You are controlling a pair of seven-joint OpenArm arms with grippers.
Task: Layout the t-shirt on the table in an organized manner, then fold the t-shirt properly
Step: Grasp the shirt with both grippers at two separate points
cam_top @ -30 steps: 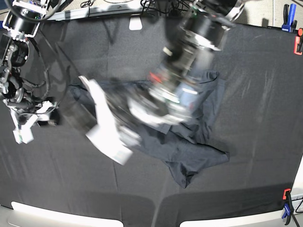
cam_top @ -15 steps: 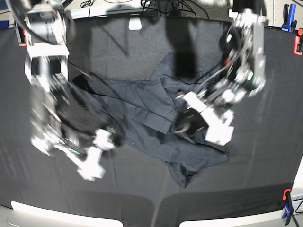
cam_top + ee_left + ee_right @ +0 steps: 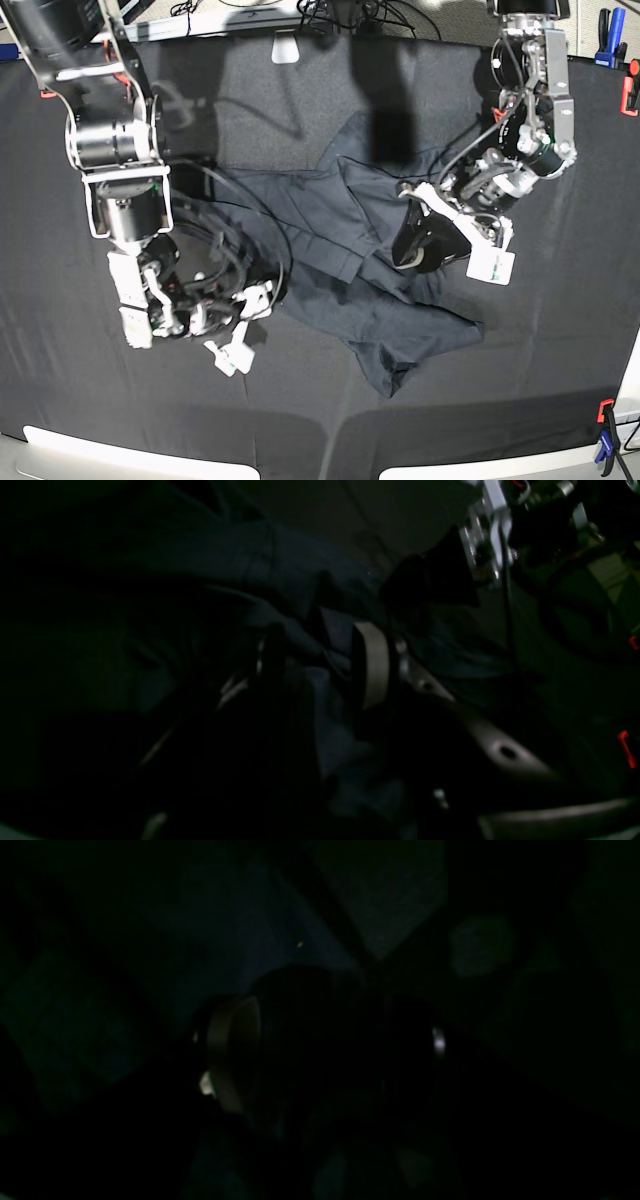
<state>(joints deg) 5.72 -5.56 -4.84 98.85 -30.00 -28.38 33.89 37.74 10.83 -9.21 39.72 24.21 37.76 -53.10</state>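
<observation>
Two end effectors are working at the shirt [image 3: 350, 250], and we are judging this to be the spreading-out step, with no folding begun. Our left end effector [image 3: 432, 240] is raised above the shirt's right-hand part. In the left wrist view its fingers [image 3: 371, 664] are standing apart with nothing between them, and the dark cloth is lying well below. Our right end effector [image 3: 243, 322] is hanging at the shirt's left edge with its jaws spread wide; the right wrist view is too dark to show whether any cloth lies between them, and nothing looks gripped.

Next, we are thinking, each end effector needs a firm hold on an edge, then a pull outward, away from the shirt's middle, to draw the wrinkles flat.

Our shirt is lying crumpled near the middle of the bench [image 3: 560, 380], dark charcoal against the blacker cover. It is overlapping itself in several layers, one pointed corner is reaching toward the bench's near edge, and no clear outline of sleeves or collar is showing.
</observation>
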